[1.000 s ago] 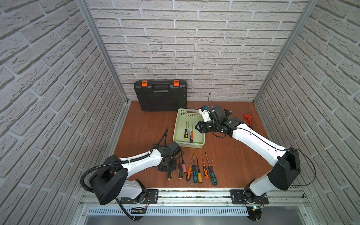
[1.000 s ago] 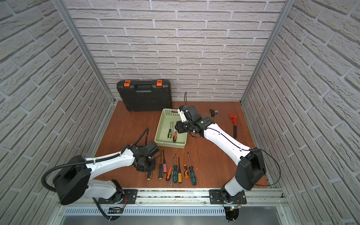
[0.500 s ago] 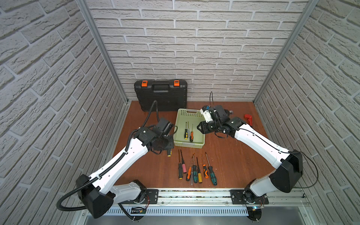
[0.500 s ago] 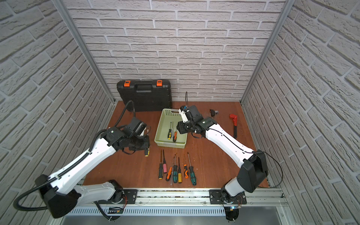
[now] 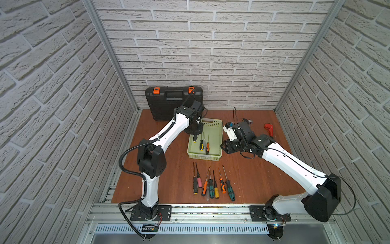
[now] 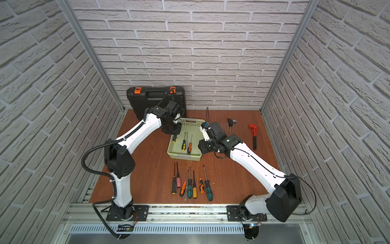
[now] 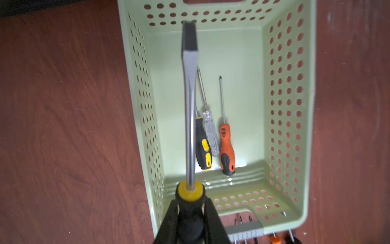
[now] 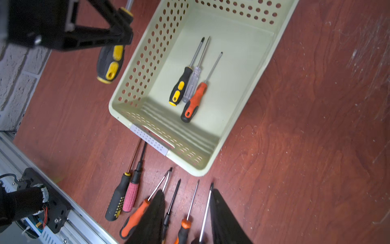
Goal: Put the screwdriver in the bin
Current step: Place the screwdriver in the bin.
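Above the left wall of the bin (image 5: 214, 145), the left gripper (image 7: 191, 202) is clamped tight on the screwdriver (image 7: 190, 105), its jaws pinching the black handle just behind the yellow collar. The steel shaft and flat blade reach out past the fingertips over the inside of the bin, clear of its floor, pointing toward the far wall. The butt of the handle hangs toward the near side. Three smaller screwdrivers (image 7: 211, 135) lie in the bin. Right of the bin, the right gripper (image 8: 187, 191) hovers with its jaws partly apart, holding nothing.
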Controlling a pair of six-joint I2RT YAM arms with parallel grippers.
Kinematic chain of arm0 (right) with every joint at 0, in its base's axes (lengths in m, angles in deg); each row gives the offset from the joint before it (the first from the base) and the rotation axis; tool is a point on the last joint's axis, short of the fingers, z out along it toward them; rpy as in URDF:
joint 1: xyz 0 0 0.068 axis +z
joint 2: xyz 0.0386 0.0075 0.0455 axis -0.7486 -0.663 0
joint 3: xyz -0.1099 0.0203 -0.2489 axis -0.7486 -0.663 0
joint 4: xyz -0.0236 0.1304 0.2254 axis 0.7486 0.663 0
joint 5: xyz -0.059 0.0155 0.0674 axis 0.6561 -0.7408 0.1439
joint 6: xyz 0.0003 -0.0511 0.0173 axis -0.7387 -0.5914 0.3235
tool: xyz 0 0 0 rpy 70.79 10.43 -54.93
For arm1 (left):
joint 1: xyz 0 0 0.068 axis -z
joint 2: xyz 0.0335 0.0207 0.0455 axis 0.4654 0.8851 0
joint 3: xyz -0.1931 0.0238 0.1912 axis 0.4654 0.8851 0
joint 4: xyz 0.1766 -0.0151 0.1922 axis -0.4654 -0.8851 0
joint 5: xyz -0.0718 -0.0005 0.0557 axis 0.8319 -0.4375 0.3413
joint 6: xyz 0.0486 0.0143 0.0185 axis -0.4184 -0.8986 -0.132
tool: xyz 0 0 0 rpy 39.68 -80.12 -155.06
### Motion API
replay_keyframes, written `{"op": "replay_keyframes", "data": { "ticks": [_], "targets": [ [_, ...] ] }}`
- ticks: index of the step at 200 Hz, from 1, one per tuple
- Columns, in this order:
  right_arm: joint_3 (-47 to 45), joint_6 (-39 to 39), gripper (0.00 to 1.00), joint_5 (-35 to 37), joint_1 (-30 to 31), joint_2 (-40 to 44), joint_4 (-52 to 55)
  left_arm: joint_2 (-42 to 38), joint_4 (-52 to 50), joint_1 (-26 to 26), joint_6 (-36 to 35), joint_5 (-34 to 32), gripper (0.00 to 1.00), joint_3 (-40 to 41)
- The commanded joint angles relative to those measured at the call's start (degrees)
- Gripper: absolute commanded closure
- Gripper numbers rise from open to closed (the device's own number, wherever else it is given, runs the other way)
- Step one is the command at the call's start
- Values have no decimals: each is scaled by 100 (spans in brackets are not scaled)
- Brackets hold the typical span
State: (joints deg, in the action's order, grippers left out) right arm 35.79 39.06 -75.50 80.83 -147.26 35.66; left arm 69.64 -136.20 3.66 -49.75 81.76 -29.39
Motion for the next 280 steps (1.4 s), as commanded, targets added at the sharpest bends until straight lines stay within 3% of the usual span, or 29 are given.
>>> {"op": "replay_keyframes", "data": {
  "ticks": [1, 37, 132, 191, 205, 231, 280],
  "targets": [
    [-243, 74, 62, 119, -17, 308, 172, 401, -79, -85, -308, 32, 90, -293],
    [-1095, 281, 58, 256, -6, 837, -183, 1182, -119, -168, -334, 69, 90, -715],
    [-1376, 414, 57, 205, -6, 641, -404, 1677, 512, -204, -53, 403, 87, -212],
    [-1531, 424, 56, 40, -6, 470, -562, 1645, 655, -208, 43, 518, 79, -14],
    [-1544, 449, 56, 10, -2, 471, -543, 1553, 689, -207, 60, 501, 68, 44],
    [-1598, 466, 55, 18, -2, 572, -489, 1357, 663, -204, 51, 448, 59, 85],
    [-1511, 399, 55, 19, 46, 701, -29, 503, 955, -204, 174, 599, 58, 570]
  ]
}}
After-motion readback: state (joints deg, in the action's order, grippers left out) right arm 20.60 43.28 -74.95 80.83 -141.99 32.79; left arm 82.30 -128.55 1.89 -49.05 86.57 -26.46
